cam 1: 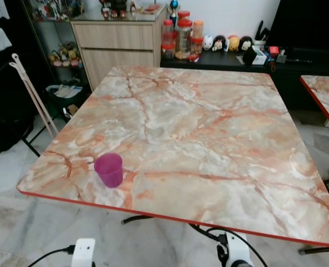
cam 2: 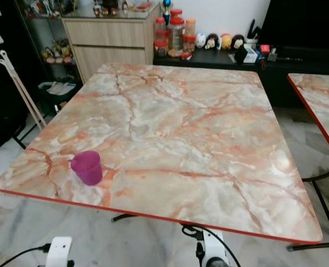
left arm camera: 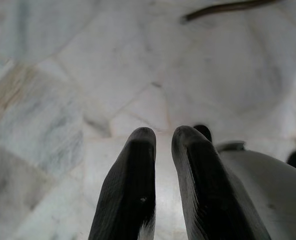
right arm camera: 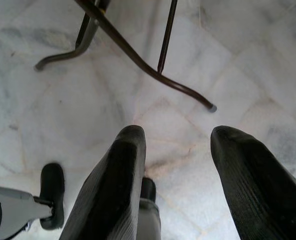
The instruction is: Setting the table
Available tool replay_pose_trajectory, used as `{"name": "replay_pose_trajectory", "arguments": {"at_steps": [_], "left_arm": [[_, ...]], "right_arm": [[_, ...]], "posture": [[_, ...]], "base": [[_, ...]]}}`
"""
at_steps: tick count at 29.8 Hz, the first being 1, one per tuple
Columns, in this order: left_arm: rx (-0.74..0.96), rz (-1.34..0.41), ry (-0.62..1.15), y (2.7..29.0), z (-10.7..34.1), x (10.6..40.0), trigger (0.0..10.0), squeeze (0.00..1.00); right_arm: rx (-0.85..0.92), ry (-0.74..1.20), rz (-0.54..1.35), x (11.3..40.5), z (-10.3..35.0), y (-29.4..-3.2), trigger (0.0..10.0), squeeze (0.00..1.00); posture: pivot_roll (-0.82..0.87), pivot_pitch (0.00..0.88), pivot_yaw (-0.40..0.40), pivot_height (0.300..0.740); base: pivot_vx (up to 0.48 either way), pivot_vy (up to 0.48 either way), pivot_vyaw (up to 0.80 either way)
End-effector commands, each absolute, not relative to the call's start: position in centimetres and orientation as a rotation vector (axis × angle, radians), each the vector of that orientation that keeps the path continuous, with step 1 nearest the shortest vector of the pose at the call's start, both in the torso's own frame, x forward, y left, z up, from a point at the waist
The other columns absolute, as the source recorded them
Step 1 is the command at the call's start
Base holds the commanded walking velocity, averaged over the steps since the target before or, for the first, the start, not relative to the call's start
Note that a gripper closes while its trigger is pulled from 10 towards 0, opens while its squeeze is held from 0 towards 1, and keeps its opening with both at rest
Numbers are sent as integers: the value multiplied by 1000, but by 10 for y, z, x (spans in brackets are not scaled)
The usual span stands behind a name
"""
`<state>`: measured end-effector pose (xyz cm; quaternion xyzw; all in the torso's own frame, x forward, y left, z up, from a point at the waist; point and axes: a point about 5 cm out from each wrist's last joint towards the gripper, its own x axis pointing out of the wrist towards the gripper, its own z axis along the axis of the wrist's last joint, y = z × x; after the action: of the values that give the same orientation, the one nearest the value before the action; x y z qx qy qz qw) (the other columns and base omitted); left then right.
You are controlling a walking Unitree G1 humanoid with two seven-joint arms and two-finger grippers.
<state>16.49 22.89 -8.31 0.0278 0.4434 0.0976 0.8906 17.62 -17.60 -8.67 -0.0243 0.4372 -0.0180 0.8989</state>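
Standing at the near edge of the marble-patterned desk (cam 1: 209, 122), the robot faces a surface that carries a single item: a small purple cup (cam 1: 109, 169), upright, near the front left corner and just inside the red-trimmed edge. Both arms hang low below the desk edge. In the left wrist view, the left end effector (left arm camera: 163, 137) points down at the pale marble floor (left arm camera: 62, 100), its two black fingers nearly touching and holding nothing. In the right wrist view, the right end effector (right arm camera: 178, 137) hangs over the same floor near the dark metal desk legs (right arm camera: 137, 65), its fingers spread well apart and likewise empty.

Judged from this layout, table setting has barely begun, and the cup is the only task item within reach. A sound approach would use the left arm, the nearer one: raise it clear of the desk edge, spread the fingers wider than the cup, and close on the wall at mid-height so the cup does not tip. Because the cup stands close to the edge, a sideways nudge could push it off.

The cup's mouth faces up; its interior looks empty, though the shaded bottom is hard to judge. On the far sideboard stand red-lidded jars (cam 1: 183, 36), their contents too small to tell.
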Motion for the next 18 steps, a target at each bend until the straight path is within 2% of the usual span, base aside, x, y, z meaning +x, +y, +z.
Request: {"name": "replay_pose_trajectory", "arguments": {"at_steps": [1, 5, 6, 10, 14, 17, 18], "left_arm": [[39, 262, 857, 240, -78, 167, 10000, 0], [43, 303, 751, 255, -71, 157, 10000, 0], [68, 336, 722, 264, -70, 144, 10000, 0], [97, 390, 688, 274, -67, 129, 10000, 0], [167, 621, 534, 309, -43, 114, 10000, 0], [138, 853, 400, 337, -19, 120, 10000, 0], [153, 918, 318, 349, -2, 130, 10000, 0]], "right_arm": [[-52, 919, -43, 173, -88, -178, 10000, 0], [-56, 940, -50, 167, -91, -180, 10000, 0], [-60, 947, -49, 165, -91, -181, 10000, 0], [-63, 950, -48, 165, -92, -181, 10000, 0], [-66, 945, -37, 168, -91, -180, 10000, 0], [-76, 945, -16, 170, -90, -178, 10000, 0], [-79, 943, -11, 171, -90, -177, 10000, 0]], "posture": [[69, 0, 7, 728], [92, 0, 5, 728], [100, 0, 3, 728], [110, 0, 1, 728], [139, 0, -18, 728], [150, 0, -26, 728], [155, 0, -30, 728]], "base": [[0, 0, 0], [0, 0, 0], [0, 0, 0], [0, 0, 0], [0, 0, 0], [0, 0, 0], [0, 0, 0]]}}
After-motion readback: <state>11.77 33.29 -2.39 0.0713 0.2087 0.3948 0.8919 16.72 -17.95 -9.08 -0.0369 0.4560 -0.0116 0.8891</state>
